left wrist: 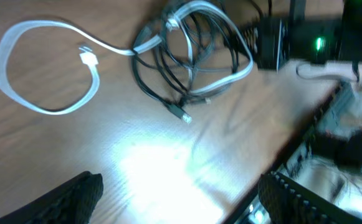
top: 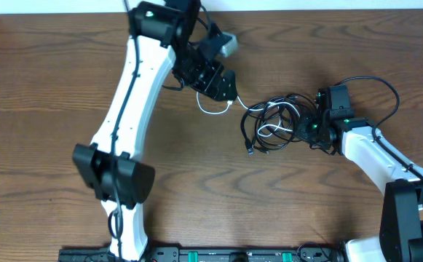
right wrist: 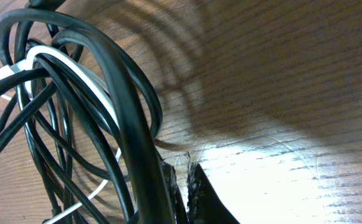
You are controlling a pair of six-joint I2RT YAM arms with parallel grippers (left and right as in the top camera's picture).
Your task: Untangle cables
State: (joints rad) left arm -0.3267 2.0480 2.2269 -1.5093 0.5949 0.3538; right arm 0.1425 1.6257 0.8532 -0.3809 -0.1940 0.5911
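While the left gripper point(left wrist: 181, 186) hangs with its jaws spread wide and empty, the cables point(top: 275, 124) lie in a tangle right of the tabletop's point(top: 51, 87) middle, where the right gripper point(right wrist: 184, 180) sits closed tight against them, any hold on a strand impossible to tell.

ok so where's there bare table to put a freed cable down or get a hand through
Bare wood lies left of the left arm, and along the near edge between the left arm and the right arm. Crowded: the middle strip, where the white loop runs into the black tangle, with the right gripper at its right edge.
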